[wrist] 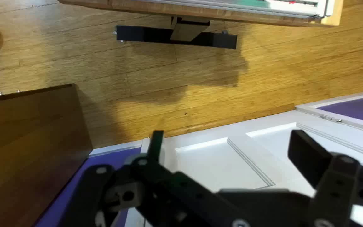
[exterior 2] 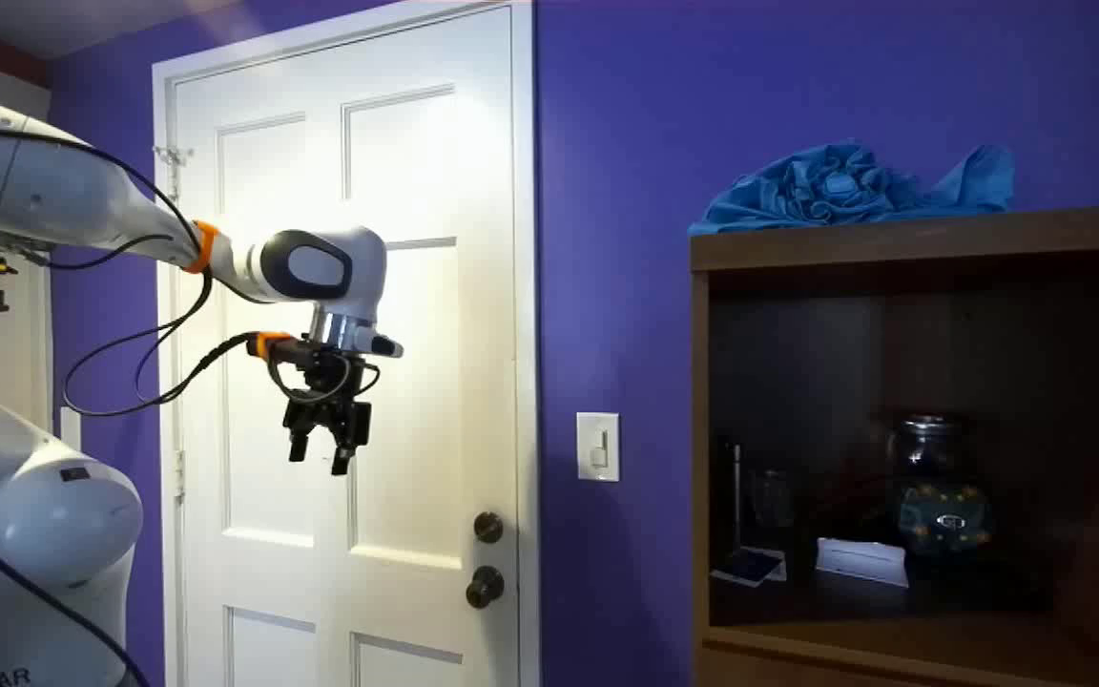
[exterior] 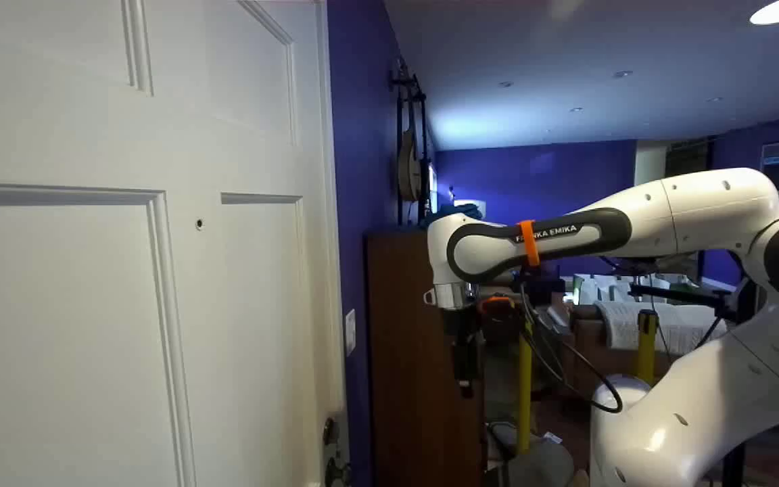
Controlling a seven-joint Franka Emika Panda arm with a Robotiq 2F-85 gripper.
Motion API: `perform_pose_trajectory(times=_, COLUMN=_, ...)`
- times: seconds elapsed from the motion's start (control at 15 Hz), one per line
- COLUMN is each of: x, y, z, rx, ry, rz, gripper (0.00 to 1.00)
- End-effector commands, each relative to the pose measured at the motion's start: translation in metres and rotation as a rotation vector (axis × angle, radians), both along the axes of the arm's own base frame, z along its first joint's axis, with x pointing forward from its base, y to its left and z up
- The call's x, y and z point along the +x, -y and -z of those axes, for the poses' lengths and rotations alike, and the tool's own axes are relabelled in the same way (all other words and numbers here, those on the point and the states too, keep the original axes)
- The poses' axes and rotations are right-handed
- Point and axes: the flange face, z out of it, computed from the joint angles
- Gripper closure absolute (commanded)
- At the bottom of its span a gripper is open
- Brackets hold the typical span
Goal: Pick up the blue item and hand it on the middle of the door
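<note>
The blue item is a crumpled blue cloth [exterior 2: 855, 191] lying on top of a brown wooden shelf unit [exterior 2: 922, 237]. In an exterior view only a bit of the cloth [exterior: 460, 211] shows behind the arm. The white panelled door [exterior 2: 406, 181] is shut; it also shows in an exterior view [exterior: 58, 311] and in the wrist view [wrist: 213, 160]. My gripper [exterior 2: 319, 458] points down in front of the door, away from the cloth and lower than it. In the wrist view the gripper [wrist: 227, 145] has its fingers wide apart with nothing between them. The cloth is out of the wrist view.
A light switch [exterior 2: 598, 447] is on the purple wall between door and shelf unit. Door knobs [exterior 2: 485, 587] stick out at the door's edge. A jar [exterior 2: 926, 444] stands inside the shelf. A peephole [exterior: 199, 224] is in the door. A guitar [exterior: 410, 166] hangs on the wall.
</note>
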Motion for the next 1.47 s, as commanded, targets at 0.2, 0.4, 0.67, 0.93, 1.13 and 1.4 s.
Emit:
perform_pose_trajectory(times=0.2, x=0.000, y=0.000, z=0.000, rx=0.000, ry=0.000, rz=0.000, gripper=0.00)
perform_pose_trajectory(times=0.4, x=0.015, y=0.027, z=-0.031, rx=-0.020, ry=0.104, rz=0.069, gripper=0.00)
perform_pose_trajectory(times=0.67, x=0.023, y=0.072, z=-0.097, rx=-0.082, ry=0.298, rz=0.124, gripper=0.00)
perform_pose_trajectory(times=0.93, x=0.021, y=0.133, z=-0.157, rx=-0.174, ry=0.457, rz=0.283, gripper=0.00)
perform_pose_trajectory(times=1.13, x=0.010, y=0.178, z=-0.192, rx=-0.155, ry=0.547, rz=0.440, gripper=0.00)
perform_pose_trajectory(times=1.4, x=0.003, y=0.177, z=-0.188, rx=-0.163, ry=0.541, rz=0.414, gripper=0.00)
